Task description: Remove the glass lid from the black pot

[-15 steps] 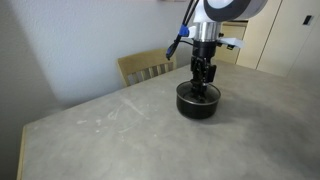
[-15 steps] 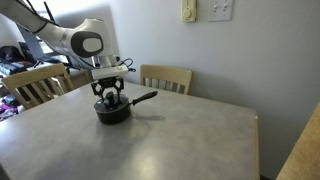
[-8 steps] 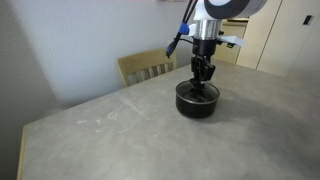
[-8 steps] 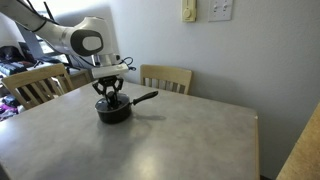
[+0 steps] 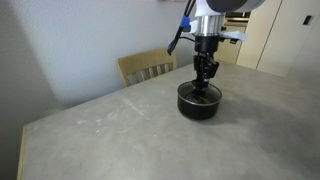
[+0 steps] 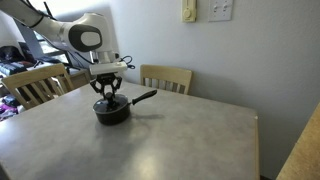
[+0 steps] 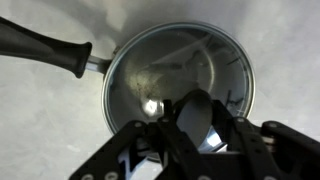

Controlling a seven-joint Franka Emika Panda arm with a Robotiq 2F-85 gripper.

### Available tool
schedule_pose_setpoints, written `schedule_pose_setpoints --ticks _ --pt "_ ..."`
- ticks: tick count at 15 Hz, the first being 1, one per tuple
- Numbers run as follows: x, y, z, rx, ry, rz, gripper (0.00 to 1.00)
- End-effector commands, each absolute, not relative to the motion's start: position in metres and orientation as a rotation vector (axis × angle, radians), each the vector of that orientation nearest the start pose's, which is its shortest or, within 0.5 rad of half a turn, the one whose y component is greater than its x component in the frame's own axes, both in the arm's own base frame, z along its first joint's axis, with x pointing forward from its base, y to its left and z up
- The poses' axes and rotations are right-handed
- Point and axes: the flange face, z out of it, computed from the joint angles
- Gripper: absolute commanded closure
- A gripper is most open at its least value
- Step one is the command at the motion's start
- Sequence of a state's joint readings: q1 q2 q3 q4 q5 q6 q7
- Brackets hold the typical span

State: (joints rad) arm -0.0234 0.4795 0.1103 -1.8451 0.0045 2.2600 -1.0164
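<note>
Grey, mottled stone-look table (image 5: 90, 130) fills both exterior views, with slatted wooden chairs (image 6: 167, 77) behind it and a pale wall.

Near the far edge I see the black pot (image 5: 199, 103), low and round, its long straight handle (image 6: 143, 97) angling upward; that handle shows only in this exterior view (image 6: 112, 112) and the wrist view.

The gripper (image 5: 204, 86) hangs straight down onto the pot's top.

The wrist view best shows the glass lid (image 7: 170, 65): a clear disc in a shiny metal rim, lying on the pot, reflections smeared across it. Its dark rounded knob (image 7: 196, 112) sits between the black fingers (image 7: 240, 135), which close in on both sides. They actually pinch it.
</note>
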Motion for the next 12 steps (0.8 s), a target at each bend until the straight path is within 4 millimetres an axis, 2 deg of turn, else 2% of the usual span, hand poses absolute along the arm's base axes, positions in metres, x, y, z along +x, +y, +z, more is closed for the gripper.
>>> schedule_pose_setpoints --ticks 1,6,7,9,12 --pt "0.621 0.046 0.296 -2.618 -1.622 0.085 0.82" --pt "0.617 0.044 0.332 -2.652 -1.625 0.052 0.82" --pt "0.618 0.044 0.334 -2.655 -1.616 0.037 0.32" --pt "0.620 0.044 0.330 -2.651 -1.621 0.020 0.25" --pt "0.624 0.044 0.312 -2.641 -1.617 0.023 0.03"
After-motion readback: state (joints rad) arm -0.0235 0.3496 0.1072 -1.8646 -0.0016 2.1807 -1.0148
